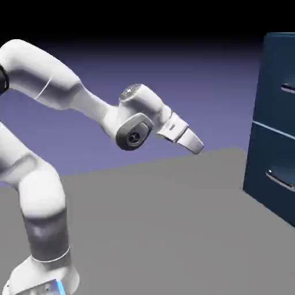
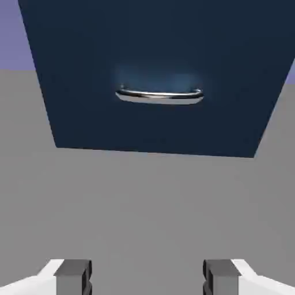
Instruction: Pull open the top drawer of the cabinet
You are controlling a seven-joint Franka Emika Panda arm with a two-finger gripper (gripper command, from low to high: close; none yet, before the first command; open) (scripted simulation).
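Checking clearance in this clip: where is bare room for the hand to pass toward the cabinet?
The grey table lies bare between the white arm's two-finger gripper and the tall navy-blue cabinet; the hand view shows nothing between the open grey fingertips and the cabinet front. Tight only at the silvery bar handles, close to the drawer fronts.

A flat grey table (image 1: 173,219) spreads across the room. On it, at about three o'clock in the exterior view, stands the dark navy cabinet (image 1: 271,144), its base set directly on the grey surface. The white arm's base (image 1: 43,276) is planted at seven o'clock. In the hand view the table (image 2: 150,207) runs up to the cabinet (image 2: 155,46) at twelve o'clock.
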